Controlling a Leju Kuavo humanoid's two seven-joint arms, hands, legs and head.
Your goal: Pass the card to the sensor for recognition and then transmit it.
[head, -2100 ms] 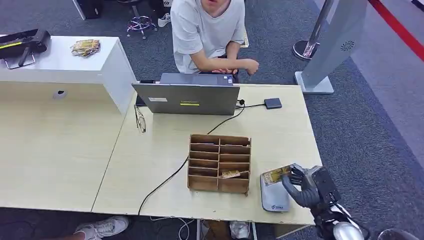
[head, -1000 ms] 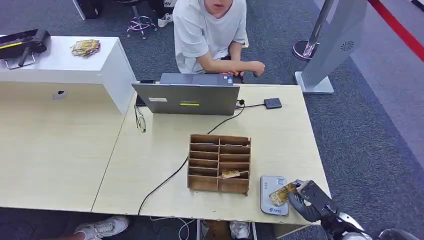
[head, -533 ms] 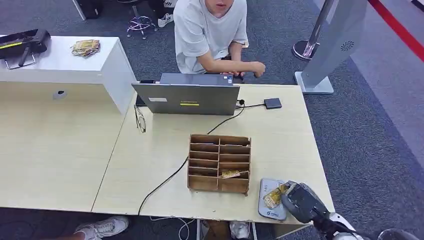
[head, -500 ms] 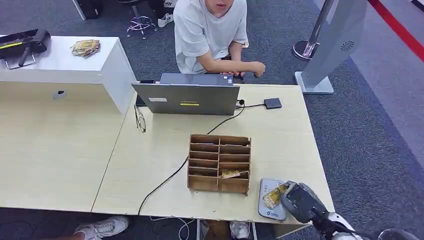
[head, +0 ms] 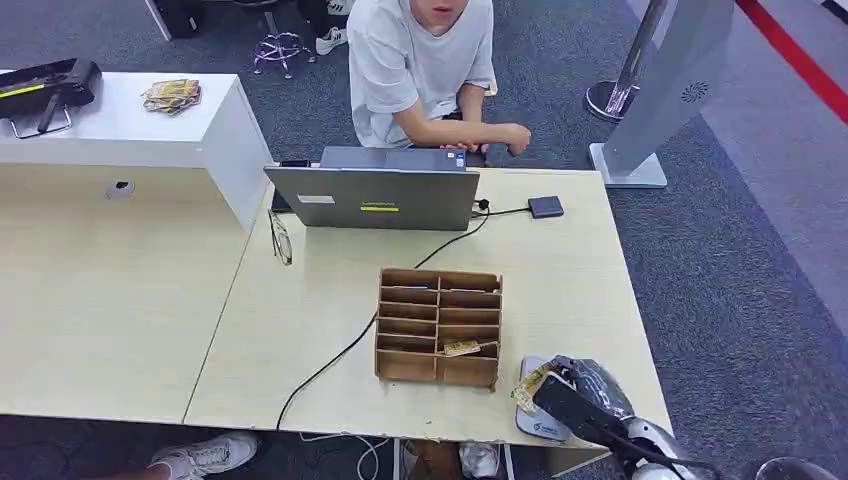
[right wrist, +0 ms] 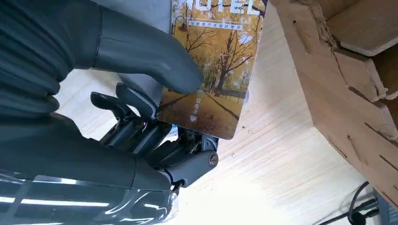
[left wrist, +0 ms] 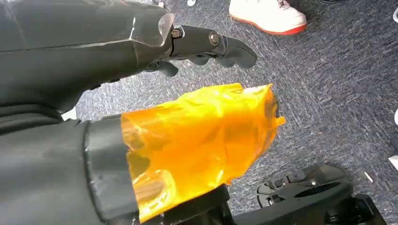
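Fingers (right wrist: 141,105) of your right hand (right wrist: 141,93): dark, curled under the card (right wrist: 213,79), with the thick grey thumb pressed on its printed face, so the card is pinched between them. Card: autumn-tree picture, part of its lettering cut off at the picture's edge in the right wrist view. In the head view you see the right hand (head: 578,392) at the near right corner of the table (head: 560,270), the card (head: 527,386) a small yellow sliver at its tip, over the grey sensor pad (head: 540,420); whether card and pad touch cannot be told, since the hand covers most of the pad. Wooden slot rack (head: 438,326): just beside the hand, one card lying in a lower slot.

Left hand (left wrist: 141,47): hangs over grey carpet, thumb wrapped in orange film (left wrist: 202,140); dark fingers extend together, and the hand is open.

Further out: laptop (head: 372,195) at the far table edge, black cable (head: 340,355) running across the table, a person (head: 425,60) seated behind the laptop, face cut off.
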